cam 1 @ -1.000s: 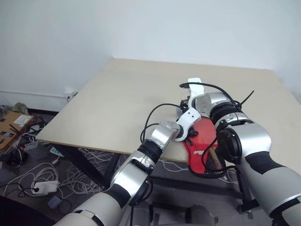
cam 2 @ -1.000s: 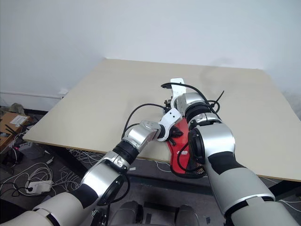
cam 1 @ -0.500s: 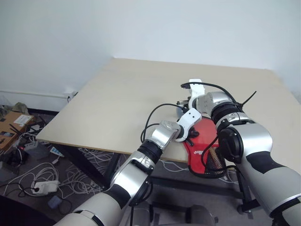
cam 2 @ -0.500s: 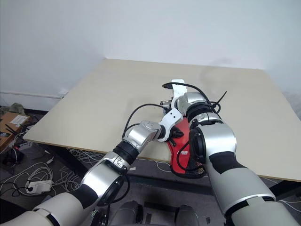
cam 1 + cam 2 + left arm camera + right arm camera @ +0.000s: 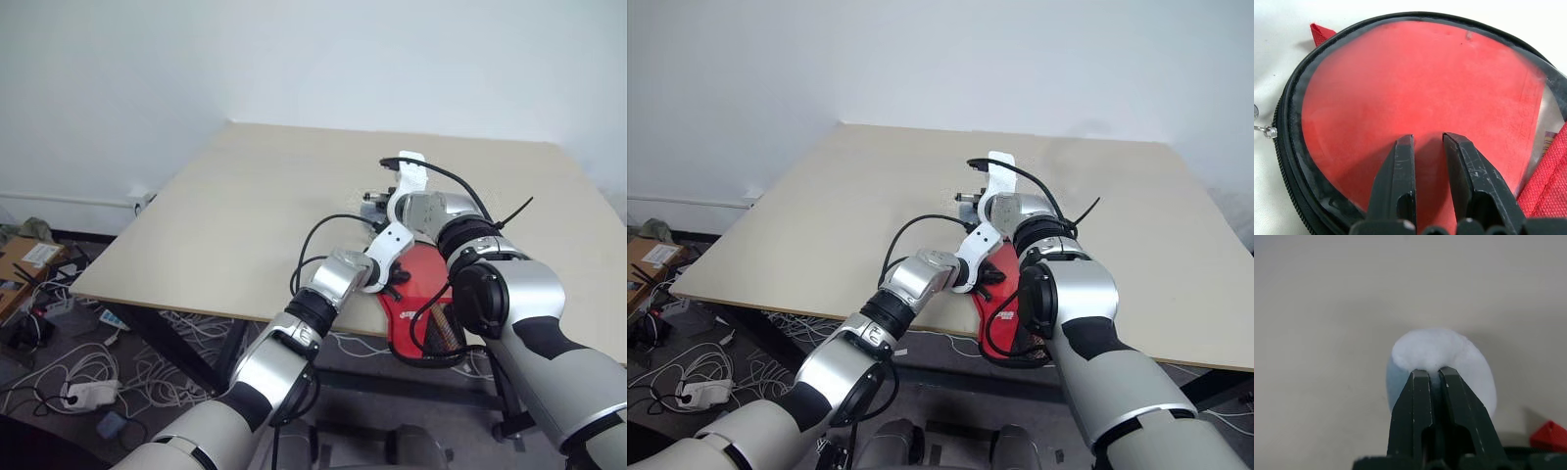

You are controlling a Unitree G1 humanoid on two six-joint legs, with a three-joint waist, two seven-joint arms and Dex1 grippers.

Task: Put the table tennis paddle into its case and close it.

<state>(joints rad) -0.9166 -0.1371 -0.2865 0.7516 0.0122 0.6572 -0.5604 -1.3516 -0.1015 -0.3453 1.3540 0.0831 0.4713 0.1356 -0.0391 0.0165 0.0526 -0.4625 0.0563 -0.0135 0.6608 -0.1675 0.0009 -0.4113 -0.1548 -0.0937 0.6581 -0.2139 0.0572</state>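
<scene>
Left claw [image 5: 1427, 147] slightly spread, tips pressing clear panel of case [image 5: 1415, 88] over paddle [image 5: 1400, 112]. Right claw [image 5: 1432, 374] pressed together near white-blue ball [image 5: 1449, 352], above beige surface [image 5: 245, 206].

Case [image 5: 1415, 98] partly under hand fingers [image 5: 1400, 186]

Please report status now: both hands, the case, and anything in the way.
Left hand slightly open, fingers resting on the case. Right hand shut at a white-and-blue ball. Zipper pull at case edge.
</scene>
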